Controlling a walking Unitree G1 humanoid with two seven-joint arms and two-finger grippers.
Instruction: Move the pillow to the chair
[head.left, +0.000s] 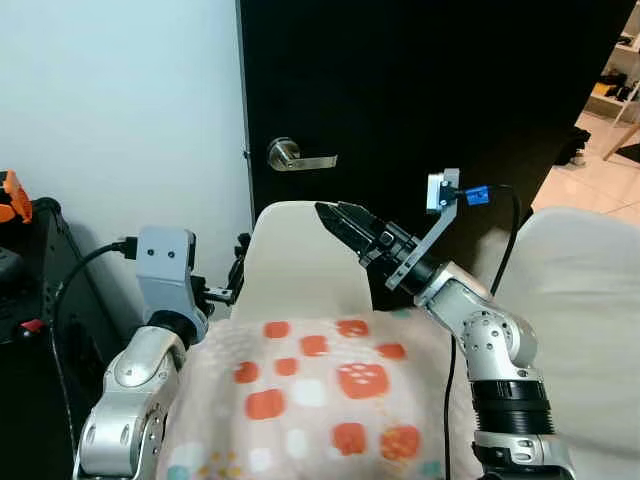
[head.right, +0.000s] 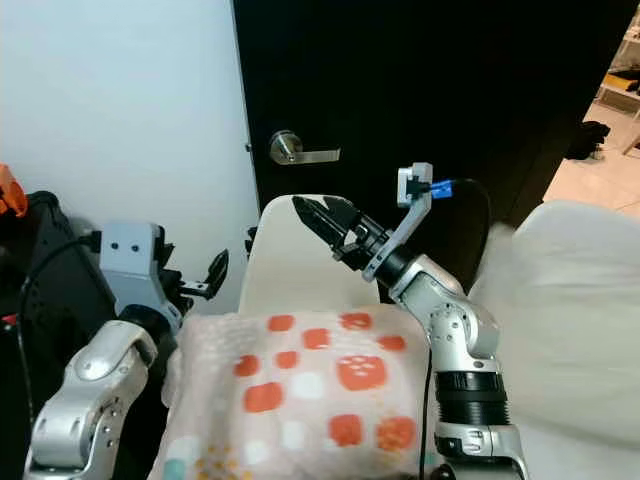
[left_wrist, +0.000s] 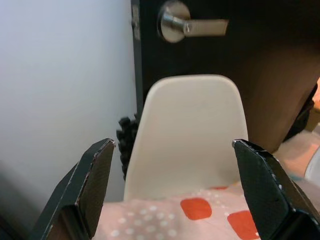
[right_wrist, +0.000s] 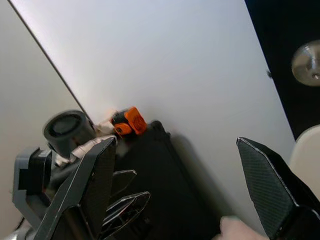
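Pillow (head.left: 320, 400), orange-spotted, lies w/ its far edge at the cream chair (head.left: 300, 262) back. Left pincer (head.right: 205, 280) agape beside it; right pincer (head.left: 338, 222) agape above, both empty.

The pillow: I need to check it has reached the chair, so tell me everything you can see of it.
The pillow is soft, pale pink fabric printed with orange-red squares and white dots, lying flat. Its far edge meets the foot of the cream chair back. The left arm flanks one side, the right arm the other. Neither open tool grips it.
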